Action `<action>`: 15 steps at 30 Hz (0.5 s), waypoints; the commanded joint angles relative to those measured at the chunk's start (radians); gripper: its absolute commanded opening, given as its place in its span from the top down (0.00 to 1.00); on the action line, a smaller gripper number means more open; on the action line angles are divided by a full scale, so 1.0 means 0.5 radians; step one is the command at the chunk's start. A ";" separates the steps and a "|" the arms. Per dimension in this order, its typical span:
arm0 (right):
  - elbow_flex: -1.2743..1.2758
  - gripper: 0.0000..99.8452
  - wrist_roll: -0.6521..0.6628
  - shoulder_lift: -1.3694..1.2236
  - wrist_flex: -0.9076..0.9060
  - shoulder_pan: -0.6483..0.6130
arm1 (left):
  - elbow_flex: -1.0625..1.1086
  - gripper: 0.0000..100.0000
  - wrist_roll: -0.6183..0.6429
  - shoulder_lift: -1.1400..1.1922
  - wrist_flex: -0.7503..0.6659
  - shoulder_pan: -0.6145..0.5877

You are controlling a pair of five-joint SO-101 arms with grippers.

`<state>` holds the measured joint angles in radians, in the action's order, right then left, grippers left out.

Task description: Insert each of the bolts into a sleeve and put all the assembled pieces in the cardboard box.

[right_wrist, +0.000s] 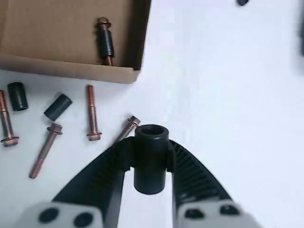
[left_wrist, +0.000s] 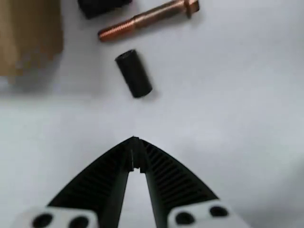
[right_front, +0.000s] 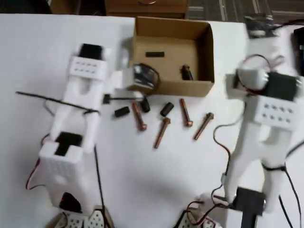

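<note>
Clamping a black sleeve (right_wrist: 151,166) upright, bore up, the right gripper (right_wrist: 151,151) hangs right of the cardboard box (right_front: 172,88). Its closest bolt (right_front: 203,126) lies on the table (right_front: 142,180) to its left, long axis slanted, head toward the far right. The left gripper (left_wrist: 135,154), pinched shut and empty, sits farther from that bolt, facing a loose sleeve (left_wrist: 133,73). One assembled piece (right_front: 186,72) lies in the box.

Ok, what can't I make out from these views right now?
High view: right gripper and its sleeve, covered by that arm's own wrist.
High view: left gripper tips, blurred beside the cardboard box.
Left wrist view: a black piece, cut off by the top edge.
Right wrist view: one bolt, its shank behind a gripper finger.
</note>
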<state>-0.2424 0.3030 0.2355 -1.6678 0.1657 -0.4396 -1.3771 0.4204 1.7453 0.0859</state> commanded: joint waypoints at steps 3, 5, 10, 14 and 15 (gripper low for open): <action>0.193 0.98 0.086 0.238 0.011 0.204 | -0.038 0.98 -1.430 0.046 0.071 0.239; 0.288 0.98 0.080 0.278 0.032 0.213 | -0.008 0.98 -1.565 0.055 0.071 0.279; 0.460 0.98 0.074 0.361 0.038 0.216 | 0.087 0.98 -2.004 0.055 0.071 0.282; 0.580 0.98 0.071 0.419 0.038 0.216 | 0.195 0.98 -2.427 0.068 0.064 0.298; 0.605 0.98 0.071 0.428 0.038 0.216 | 0.222 0.98 -2.532 0.083 0.064 0.301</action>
<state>0.0491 0.3368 0.4028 -1.6632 0.2670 -0.3491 -1.3771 0.4603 1.7576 0.2179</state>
